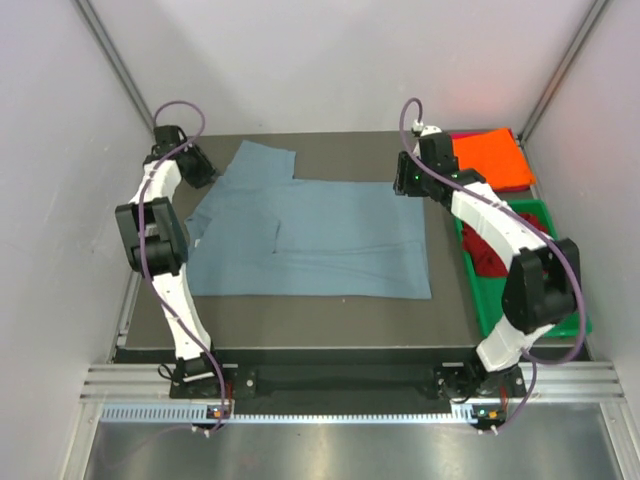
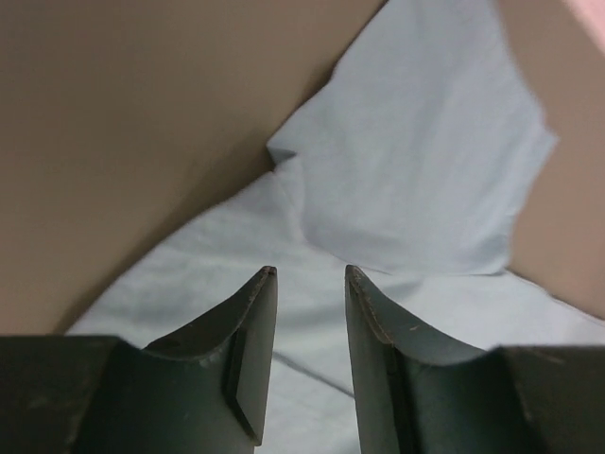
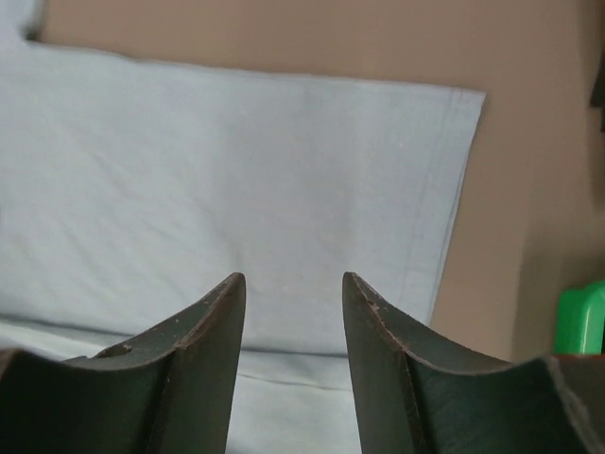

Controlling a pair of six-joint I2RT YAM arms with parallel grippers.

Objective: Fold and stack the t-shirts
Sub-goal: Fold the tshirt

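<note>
The left claw (image 2: 310, 274) and the right claw (image 3: 293, 279) both stand apart, gripping nothing, over the soft blue-grey t-shirt (image 1: 320, 240) spread flat mid-surface (image 1: 300, 315). The right wrist view shows its stitched hem (image 3: 444, 208). Only the overhead view shows the folded orange t-shirt (image 1: 487, 155) at far right and the dark red t-shirt (image 1: 490, 255) in the green tray (image 1: 497, 305).

You are looking past the right gripper (image 3: 294, 280), its two dark curved fingers parted with nothing between them. Beyond them the dusty blue-grey cotton t-shirt (image 3: 236, 170) lies spread flat on the brown tabletop (image 3: 529, 170). Its stitched hem runs down the right side, and a fold line crosses low in your view. A corner of the green plastic tray (image 3: 583, 320) shows at the right edge, apart from the shirt.
</note>
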